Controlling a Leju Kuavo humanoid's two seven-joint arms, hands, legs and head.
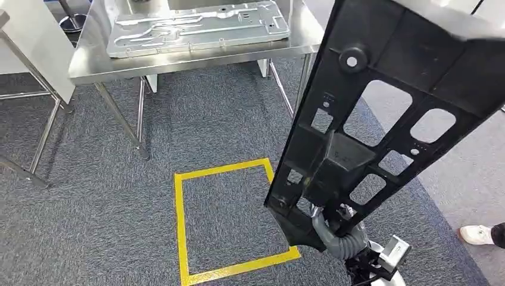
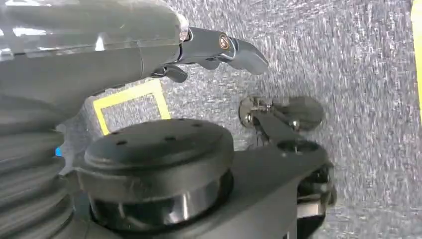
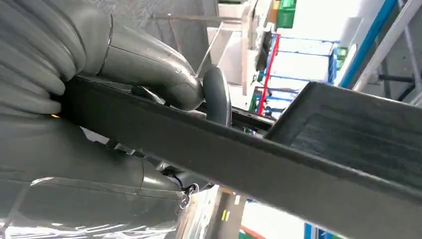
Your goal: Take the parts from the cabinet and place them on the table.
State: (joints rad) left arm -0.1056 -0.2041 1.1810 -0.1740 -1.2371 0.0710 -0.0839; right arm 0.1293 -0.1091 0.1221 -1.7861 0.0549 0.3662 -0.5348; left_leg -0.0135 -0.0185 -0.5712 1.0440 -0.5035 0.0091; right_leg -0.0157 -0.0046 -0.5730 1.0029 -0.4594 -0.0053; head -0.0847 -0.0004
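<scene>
Gripping a long black plastic panel with cut-out windows (image 1: 381, 113), the right hand (image 1: 333, 220) sat at the panel's lower end in the head view, w/ grey ribbed cover and cabling below it. Right wrist view showed the thick grey thumb (image 3: 154, 69) pressed over one face of the panel's edge (image 3: 249, 164) and a darker finger (image 3: 217, 97) curled round the far side, so fingers were closed tight on it. Panel was tilted, rising up and to the right across the view, held above the grey carpet (image 1: 89, 208), well apart from the table.

Left hand (image 2: 209, 52) hung above the carpet in the left wrist view; fingers slightly bent, apart, nothing in them.

Stainless steel table w/ thin metal legs (image 1: 89, 65) stood ahead at upper left of the head view, carrying a flat silver stamped sheet-metal part (image 1: 196, 27) on its top. Yellow tape square (image 1: 229, 220) marked the carpet between table and robot, partly hidden by the panel. A person's white shoe (image 1: 476, 234) was at the right edge, near the panel's lower end.
</scene>
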